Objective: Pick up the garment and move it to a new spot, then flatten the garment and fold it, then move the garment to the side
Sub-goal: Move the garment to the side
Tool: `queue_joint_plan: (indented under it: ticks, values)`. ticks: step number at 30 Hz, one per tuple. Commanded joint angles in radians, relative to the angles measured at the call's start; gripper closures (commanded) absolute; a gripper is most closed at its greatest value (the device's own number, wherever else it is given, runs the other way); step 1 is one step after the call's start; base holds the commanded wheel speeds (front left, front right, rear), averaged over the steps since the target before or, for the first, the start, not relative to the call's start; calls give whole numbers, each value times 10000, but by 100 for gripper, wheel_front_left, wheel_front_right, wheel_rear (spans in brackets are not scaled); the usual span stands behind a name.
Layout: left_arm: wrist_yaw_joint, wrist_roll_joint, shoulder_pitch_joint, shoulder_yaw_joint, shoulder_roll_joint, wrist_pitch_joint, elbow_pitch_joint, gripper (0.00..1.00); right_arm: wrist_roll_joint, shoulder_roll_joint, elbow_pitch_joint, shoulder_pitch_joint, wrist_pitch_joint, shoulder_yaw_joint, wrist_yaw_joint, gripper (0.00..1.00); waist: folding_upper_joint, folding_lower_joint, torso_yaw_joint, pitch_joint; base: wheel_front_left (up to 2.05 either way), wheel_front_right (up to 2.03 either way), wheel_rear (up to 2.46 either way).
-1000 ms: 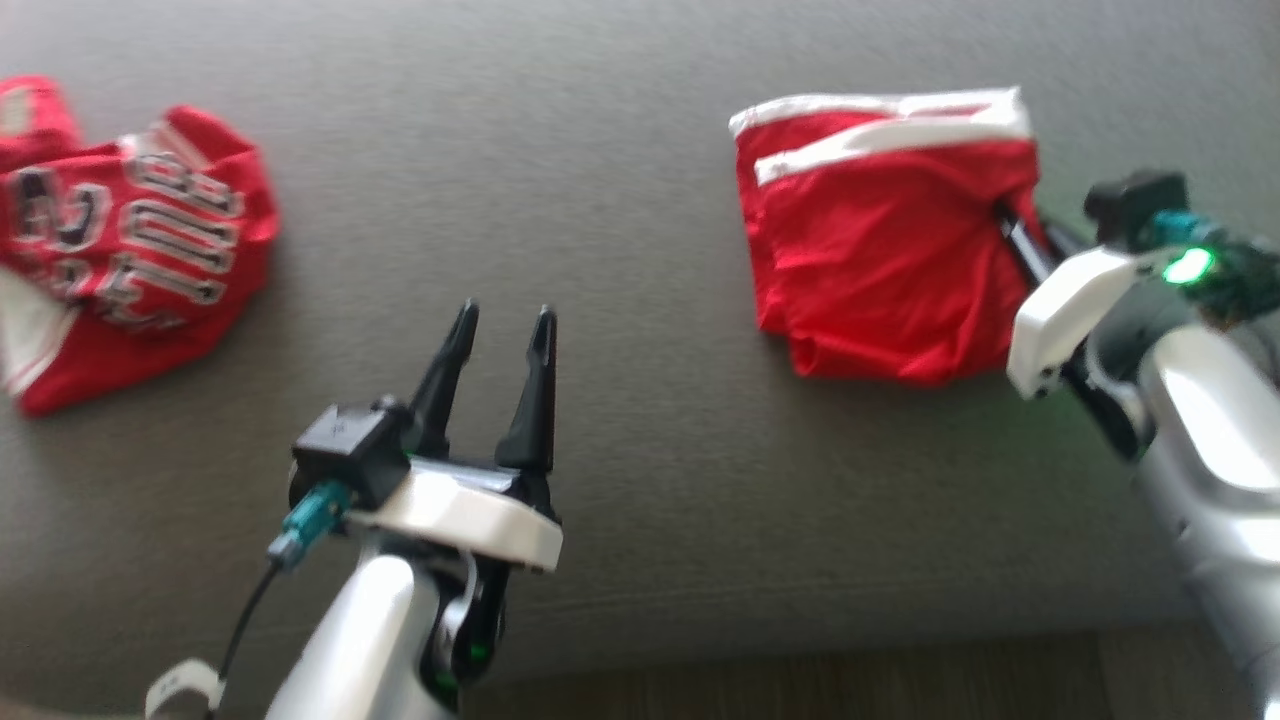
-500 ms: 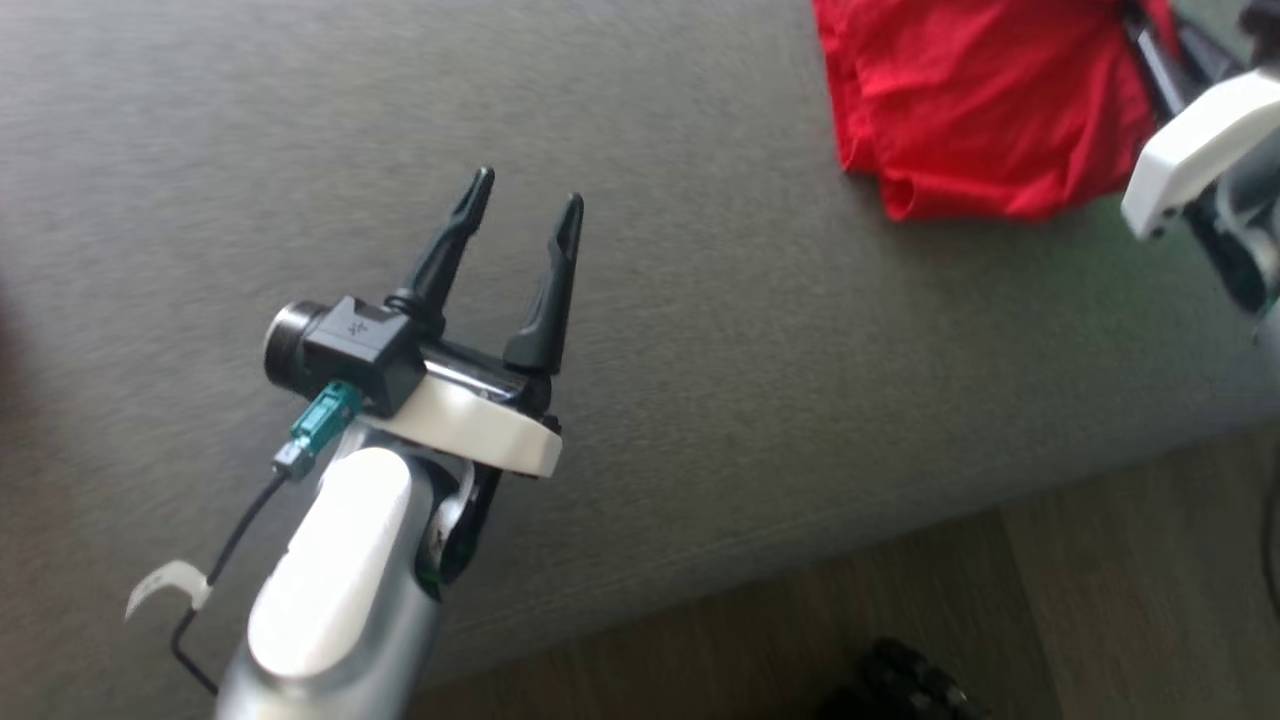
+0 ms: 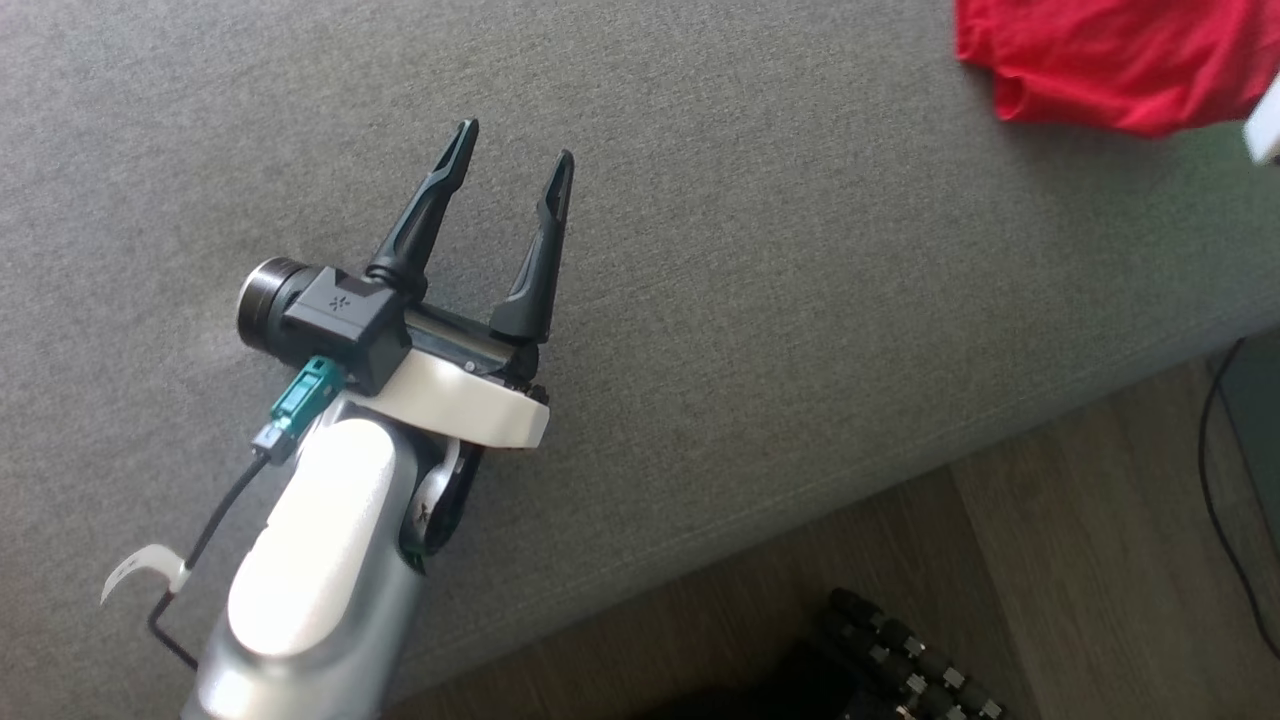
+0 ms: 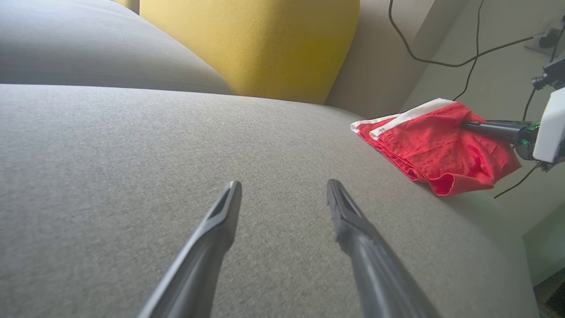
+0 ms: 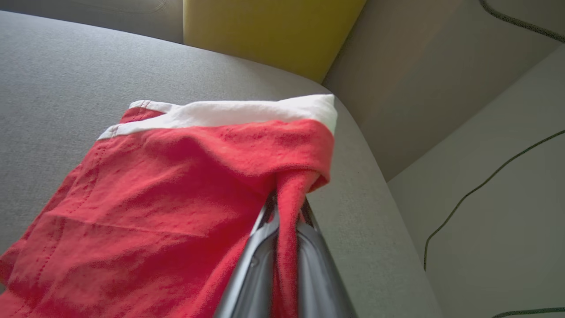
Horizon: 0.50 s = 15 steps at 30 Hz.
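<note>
The garment [image 3: 1110,60] is a folded red piece with a white band, lying near the right end of the grey sofa seat [image 3: 750,300]. The left wrist view has the garment [image 4: 441,145] at right, with the right gripper [image 4: 465,125] pinching its far edge. In the right wrist view my right gripper [image 5: 284,207] is shut on a bunched red fold of the garment [image 5: 176,198]. My left gripper [image 3: 515,150] is open and holds nothing, over bare seat well left of the garment. Its own view shows the same gripper [image 4: 283,185] with fingers spread above the bare seat.
A yellow cushion [image 4: 256,44] stands against the sofa back. The seat's front edge drops to a wood floor [image 3: 1000,560]. A black cable [image 3: 1225,480] and a dark ribbed object [image 3: 900,650] lie on that floor. Cables hang by the wall [image 4: 441,62].
The head camera has swung, so the garment now sits at the picture's top right and the lettered red jersey has left the picture. The right gripper keeps its hold; the left stays open.
</note>
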Motion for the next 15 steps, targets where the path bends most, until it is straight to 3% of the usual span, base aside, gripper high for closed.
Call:
queue_joint_plan:
  ticks: [1,15]
  values:
    - [-4,12,97,87,49,-1,-23,0,-96,-355,-28,-147,-188,-124,-4,100,0,-1,19,23,0,0,0]
    - [123,-141,231,113,86,-1,-160,0,-1574,-269,243,-420,-344,-1242,-4,100,0,-1,233,116,0,0,0]
